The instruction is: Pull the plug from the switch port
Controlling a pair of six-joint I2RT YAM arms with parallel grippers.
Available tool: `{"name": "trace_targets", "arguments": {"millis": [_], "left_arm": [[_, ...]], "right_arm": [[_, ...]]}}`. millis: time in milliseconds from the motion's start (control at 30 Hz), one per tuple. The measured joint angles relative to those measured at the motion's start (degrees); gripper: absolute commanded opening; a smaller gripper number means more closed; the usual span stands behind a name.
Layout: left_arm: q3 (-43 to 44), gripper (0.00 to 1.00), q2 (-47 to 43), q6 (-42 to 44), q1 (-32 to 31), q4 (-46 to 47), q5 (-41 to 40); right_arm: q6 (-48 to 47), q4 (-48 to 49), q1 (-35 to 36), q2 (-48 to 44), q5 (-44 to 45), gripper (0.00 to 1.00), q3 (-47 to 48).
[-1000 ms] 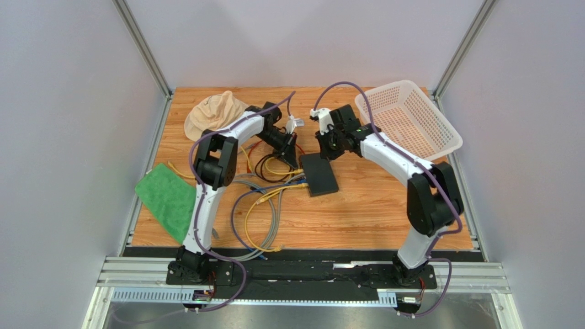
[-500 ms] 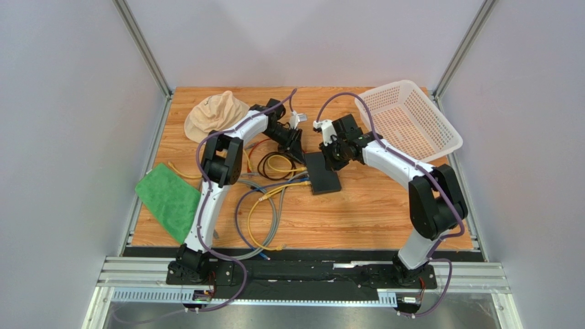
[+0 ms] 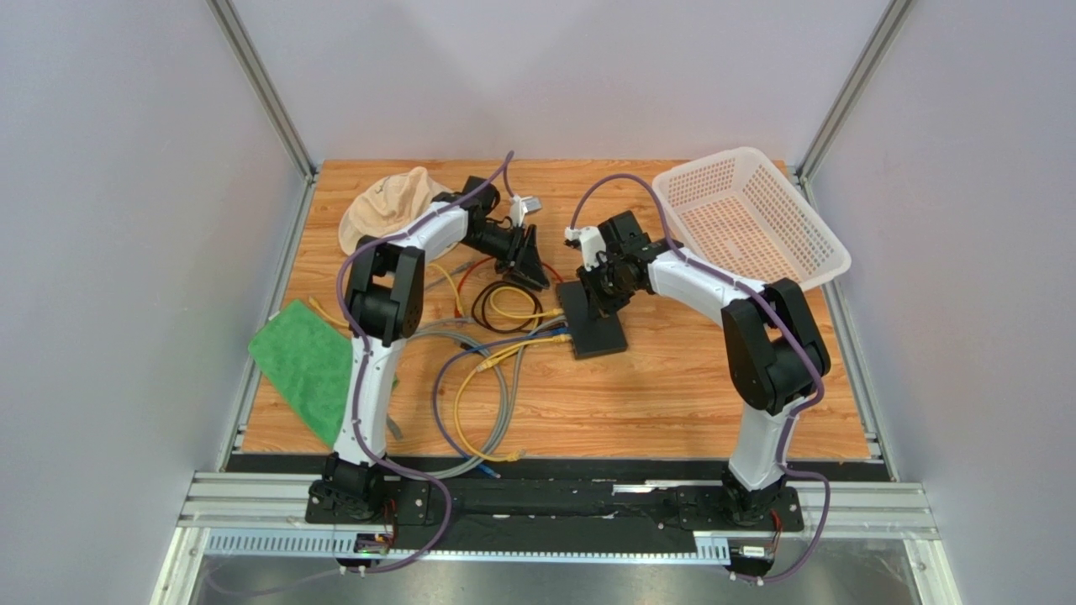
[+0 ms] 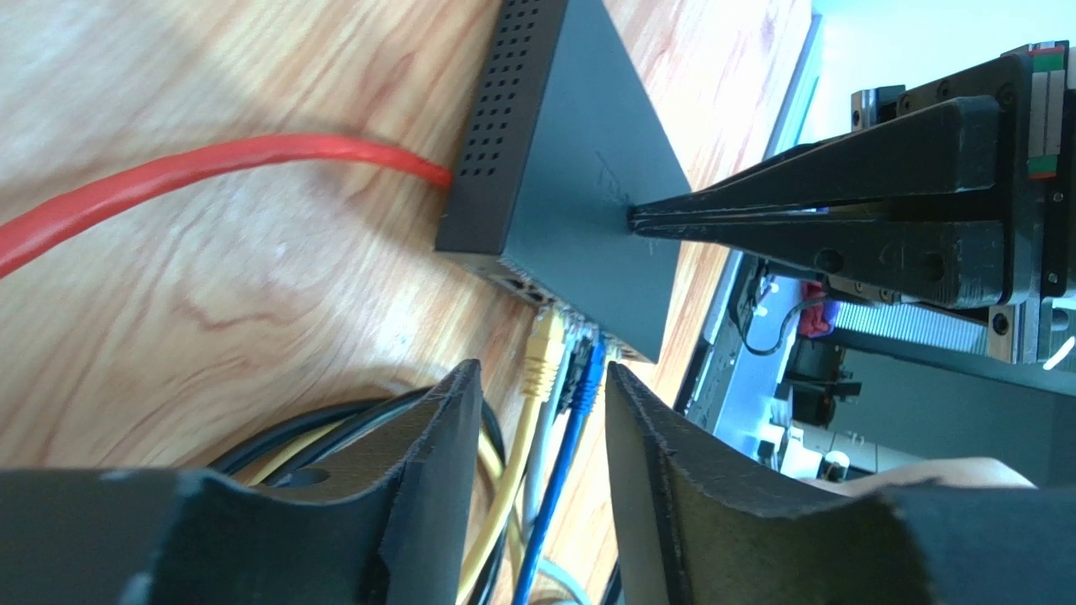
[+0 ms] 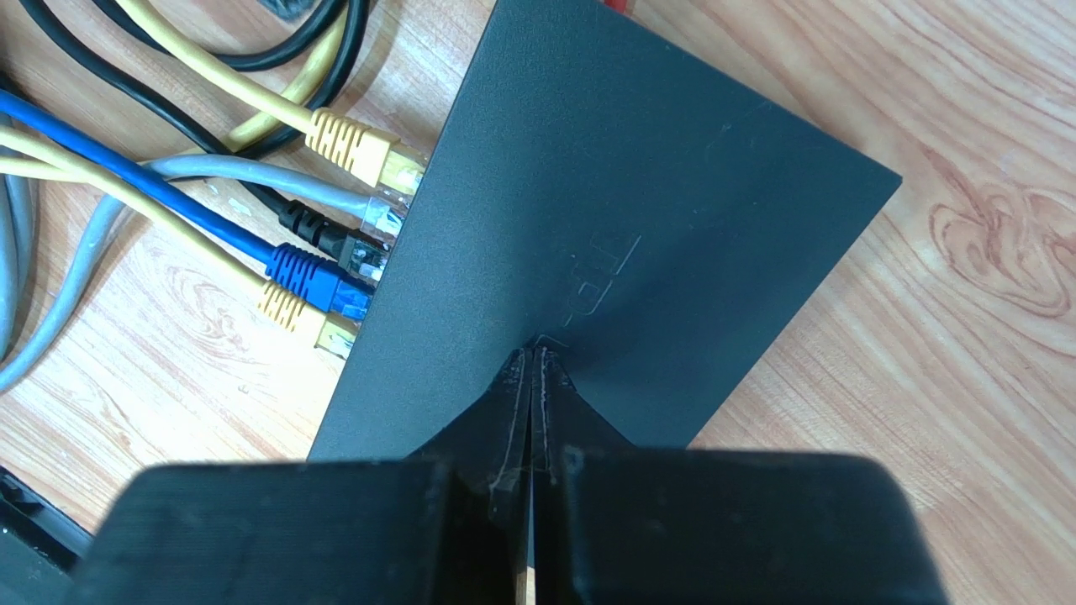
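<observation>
The switch (image 3: 594, 322) is a flat black box lying mid-table. Several plugs sit in the ports on its left edge, among them a yellow plug (image 5: 360, 145), a black one (image 5: 326, 240) and a blue one (image 5: 313, 275). A red cable (image 4: 215, 170) runs to its far side. My right gripper (image 5: 533, 353) is shut, with its tips pressed on the switch (image 5: 632, 189) top. My left gripper (image 4: 541, 378) hovers open just off the port side, facing the yellow plug (image 4: 546, 347) and blue plug (image 4: 584, 378), with nothing between its fingers.
A white basket (image 3: 752, 214) stands at the back right. A beige cap (image 3: 385, 208) lies back left and a green cloth (image 3: 310, 366) at the left edge. Loops of yellow, grey and blue cable (image 3: 480, 391) spread in front of the switch.
My left gripper has opened and drawn back a little from the switch. My right gripper, still shut, has come down onto the switch's top.
</observation>
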Motion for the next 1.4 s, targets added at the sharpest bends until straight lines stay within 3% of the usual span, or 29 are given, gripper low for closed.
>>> {"name": "trace_targets", "arguments": {"millis": [533,1267,1400], "left_arm": [[1.75,0.36,4.48,1.42,-3.76,-1.20,0.26],[3.39,0.36,6.43,5.49,-4.66,-5.11,2.82],[3.45,0.26,6.43,5.64,-4.68,-5.35,3.02]], "right_arm": [[-0.17,0.70,0.00,-0.13,-0.02,0.00,-0.46],[-0.20,1.11,0.00,-0.31,-0.04,0.00,-0.81],[-0.20,1.11,0.00,-0.31,-0.04,0.00,-0.81]]}}
